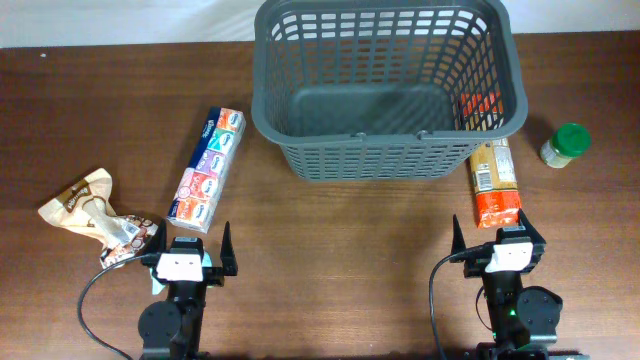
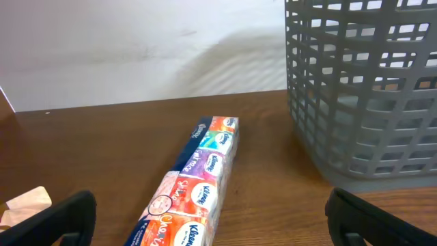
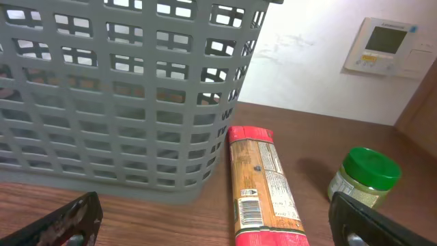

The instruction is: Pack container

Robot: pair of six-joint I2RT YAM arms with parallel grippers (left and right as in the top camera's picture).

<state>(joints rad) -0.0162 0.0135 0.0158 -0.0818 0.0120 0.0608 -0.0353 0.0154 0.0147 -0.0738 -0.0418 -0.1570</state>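
Setting: plain indoor room — lab-style bench.
Table: dark brown wood-grain tabletop [image 1: 330, 230], far edge meeting a white wall [image 2: 136, 48].
Fixture: white rectangular wall panel [image 3: 386, 46] with small screen.

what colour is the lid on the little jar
The jar lid is green, clearest in the right wrist view.

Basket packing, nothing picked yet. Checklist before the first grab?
1. Basket floor bare, ready for items: ok.
2. Left gripper open and holding nothing: ok.
3. Right gripper open and holding nothing: ok.
4. Tissue pack lying flat ahead of the left gripper, apart from the basket: ok.
5. Pasta packet with finger room on its basket side: cannot tell. Its far end sits right by the basket's corner, and contact is unclear.
6. Green-lidded jar upright, apart from the pasta packet: ok.
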